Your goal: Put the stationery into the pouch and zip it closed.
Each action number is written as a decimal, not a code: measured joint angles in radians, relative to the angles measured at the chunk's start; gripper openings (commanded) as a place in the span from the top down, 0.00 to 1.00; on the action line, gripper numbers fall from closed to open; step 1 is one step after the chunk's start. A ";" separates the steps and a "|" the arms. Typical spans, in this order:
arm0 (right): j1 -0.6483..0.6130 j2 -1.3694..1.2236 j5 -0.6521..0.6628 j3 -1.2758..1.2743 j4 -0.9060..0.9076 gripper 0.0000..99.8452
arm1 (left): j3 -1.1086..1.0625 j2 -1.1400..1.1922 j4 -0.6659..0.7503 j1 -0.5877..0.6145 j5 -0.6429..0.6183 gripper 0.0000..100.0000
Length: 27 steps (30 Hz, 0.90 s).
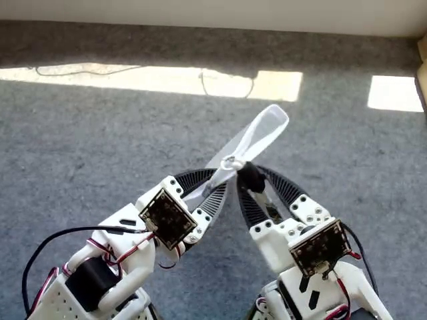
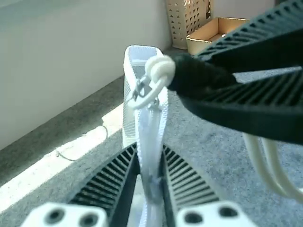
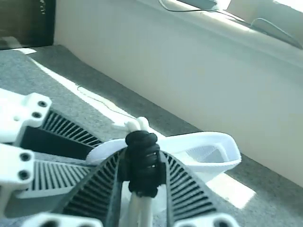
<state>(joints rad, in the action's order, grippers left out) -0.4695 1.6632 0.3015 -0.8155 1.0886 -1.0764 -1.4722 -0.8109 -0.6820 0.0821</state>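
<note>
White translucent pouch (image 1: 259, 132), edge-up in the air, black zip pull (image 1: 250, 177) about midway along it

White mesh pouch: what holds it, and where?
Left end effector clamps the white mesh pouch by its zipper edge; right end effector pinches its black zipper pull.

Between left gripper (image 1: 220, 181) fingertips: pouch (image 1: 257, 133), extending ahead past them. Just beside left gripper, tips converging: right gripper (image 1: 250, 177), closed on zip-pull toggle (image 3: 142, 146) about midway along pouch. Beneath both grippers: carpet (image 1: 100, 133). Far ahead of left gripper, by wall (image 2: 71, 61): basket (image 2: 187, 21), box (image 2: 213, 30) beside it.
</note>
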 measured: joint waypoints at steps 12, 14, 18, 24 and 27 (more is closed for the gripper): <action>0.236 -0.011 0.003 -0.071 -0.120 1.00 | 0.003 -0.012 -0.048 0.092 0.000 1.00; 0.261 -0.009 0.005 -0.112 -0.155 1.00 | 0.003 -0.012 -0.057 0.100 0.000 1.00; 0.302 -0.002 0.005 -0.158 -0.206 1.00 | 0.014 -0.012 -0.081 0.103 0.002 1.00; 0.344 -0.008 0.006 -0.164 -0.253 1.00 | 0.018 -0.048 -0.114 0.103 0.020 1.00; 0.373 -0.008 0.005 -0.207 -0.299 1.00 | 0.014 -0.132 -0.164 0.103 0.023 1.00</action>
<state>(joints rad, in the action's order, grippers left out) -0.0967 1.6556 0.3061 -1.0226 0.7894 -1.0625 -1.6042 -0.9751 -0.5792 0.1051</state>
